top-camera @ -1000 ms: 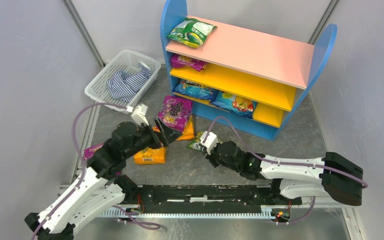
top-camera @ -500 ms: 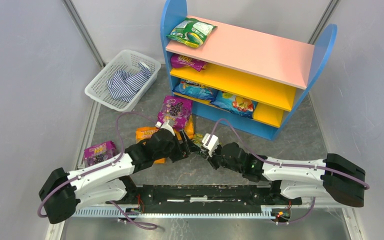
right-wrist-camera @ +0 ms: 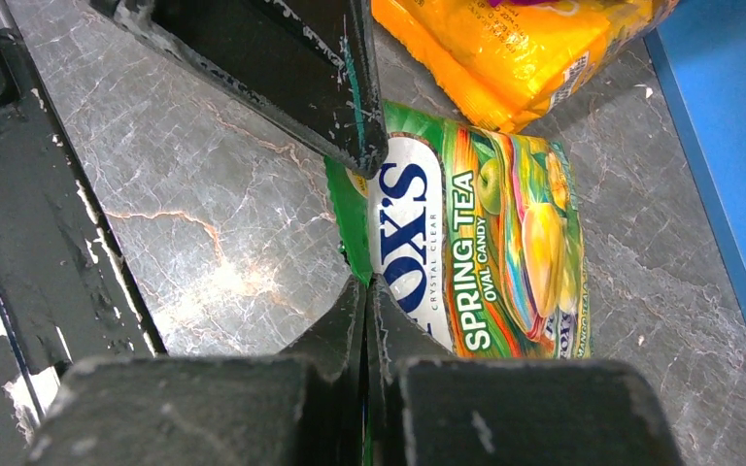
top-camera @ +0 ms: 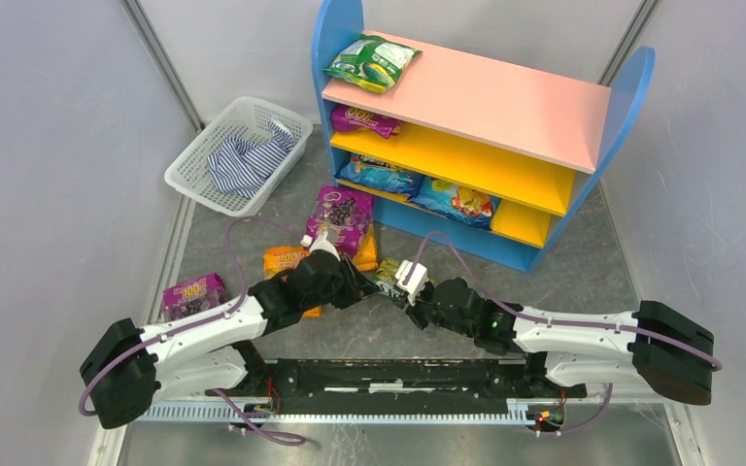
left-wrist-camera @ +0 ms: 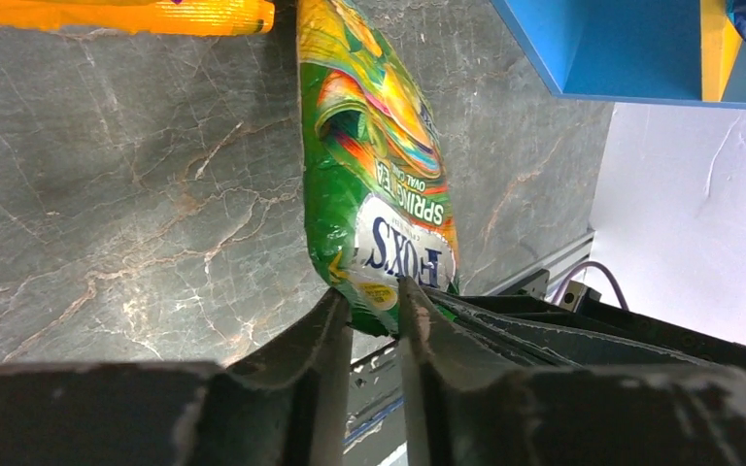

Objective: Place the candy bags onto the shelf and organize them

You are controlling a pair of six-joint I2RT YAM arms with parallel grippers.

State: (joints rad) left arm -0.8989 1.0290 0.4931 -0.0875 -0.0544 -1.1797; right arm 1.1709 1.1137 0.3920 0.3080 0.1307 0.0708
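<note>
Black mounting rail [top-camera: 398, 374] runs along the near edge, with both arm bases on it. The right gripper [right-wrist-camera: 366, 286] has its jaws pressed together on the thin green edge seam of the green-yellow glossy FOX'S candy bag [right-wrist-camera: 476, 252]. The left gripper [left-wrist-camera: 372, 291] has its jaws narrowed to a small gap with the bag's end at the fingertips. Cannot tell whether it is pinched or only touched.

The bag is held up by its near edge over the grey marbled table [right-wrist-camera: 204, 243], mid-front, between the two grippers. From overhead it is mostly hidden under the wrists and only a sliver shows.

Just beyond it is an orange glossy candy bag [right-wrist-camera: 515, 49], cut off at the top of the right wrist view. A purple glossy candy bag [top-camera: 340, 216] lies over it. A second orange bag [top-camera: 282, 260] is half hidden under the left arm. A small purple bag [top-camera: 192, 294] sits well apart at the table's left side.

Back right stands the three-tier shelf with rounded blue side panels [top-camera: 631, 87].
- **Pink top board:** a green bag [top-camera: 372, 61] at the left end.
- **Yellow middle board:** a purple bag on the shelf [top-camera: 364, 120] at the left end, partly shadowed.
- **Lower yellow board:** two blue bags [top-camera: 381, 175], their tops hidden by the board above.

Back left, beside the shelf, is a white plastic mesh basket [top-camera: 186, 167] holding a blue-white striped cloth [top-camera: 248, 160].

Plain grey-white wall panels [top-camera: 49, 146] close in the sides and back.
</note>
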